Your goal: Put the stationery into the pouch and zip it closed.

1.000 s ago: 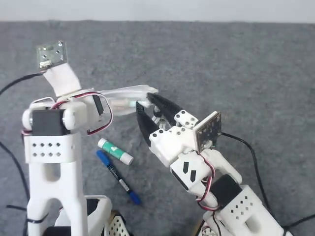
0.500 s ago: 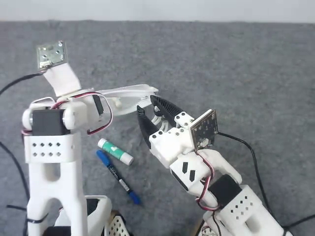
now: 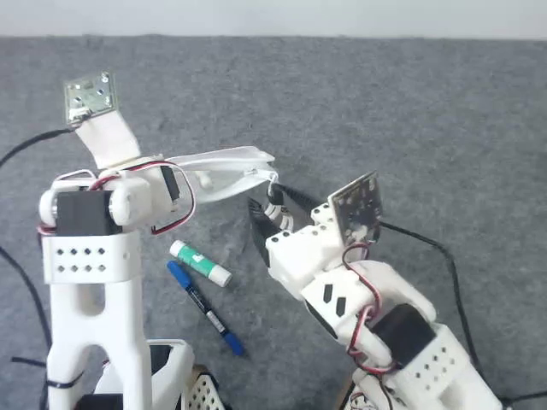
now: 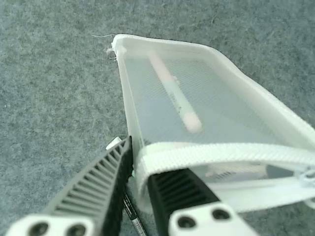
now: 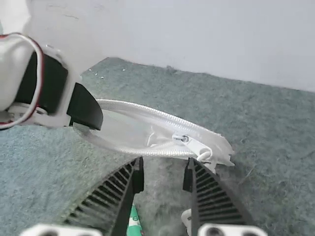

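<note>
1. Holding: left tool (image 4: pixel 140 158) is clamped on the rim band of the pouch (image 4: pixel 197 108), near one end of its mouth. The pouch looks lifted off the grey surface (image 3: pixel 427 111), between the two arms.
2. Inside: one pale marker (image 4: pixel 173 96) lies slantwise in the pouch, seen through the translucent wall.
3. Right tool (image 5: pixel 164 169): jaws apart, gripping nothing, poised just beside the zipper pull (image 5: pixel 189 142) at the pouch's far end. No contact with the pull that I can make out.
4. Outside: glue stick (image 3: pixel 201 262) and blue pen (image 3: pixel 205 309) lie near each other on the surface, beside the left arm's base and well below the pouch.
5. Progress, by judgement: early-to-middle. One item is stowed and two are left to load. The mouth appears unzipped, so closing remains.
</note>
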Robot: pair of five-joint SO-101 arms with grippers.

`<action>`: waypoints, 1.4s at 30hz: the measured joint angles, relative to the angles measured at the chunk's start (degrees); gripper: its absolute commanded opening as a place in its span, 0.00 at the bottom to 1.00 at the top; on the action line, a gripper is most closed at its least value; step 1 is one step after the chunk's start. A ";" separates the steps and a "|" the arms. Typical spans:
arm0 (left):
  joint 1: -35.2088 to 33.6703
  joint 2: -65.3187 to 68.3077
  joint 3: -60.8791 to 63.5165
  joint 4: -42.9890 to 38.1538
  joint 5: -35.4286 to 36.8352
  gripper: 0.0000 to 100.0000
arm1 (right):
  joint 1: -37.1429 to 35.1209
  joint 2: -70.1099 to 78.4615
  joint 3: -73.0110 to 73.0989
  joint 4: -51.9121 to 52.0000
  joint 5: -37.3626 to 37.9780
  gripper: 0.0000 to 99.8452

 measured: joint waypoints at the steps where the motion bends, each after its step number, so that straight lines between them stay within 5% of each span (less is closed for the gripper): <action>1: 0.09 0.00 0.00 0.00 0.00 0.01 | 0.00 0.00 -0.35 1.05 -0.09 0.12; 21: 0.09 0.00 0.00 0.00 0.00 0.01 | 6.42 0.00 -2.20 2.81 -7.03 0.12; 31: 0.09 0.00 0.00 0.00 0.00 0.01 | 6.77 0.00 -10.46 18.11 -10.29 0.12; 42: -2.73 0.00 0.00 -0.35 0.00 0.01 | 9.49 9.32 -10.55 18.99 -13.71 0.12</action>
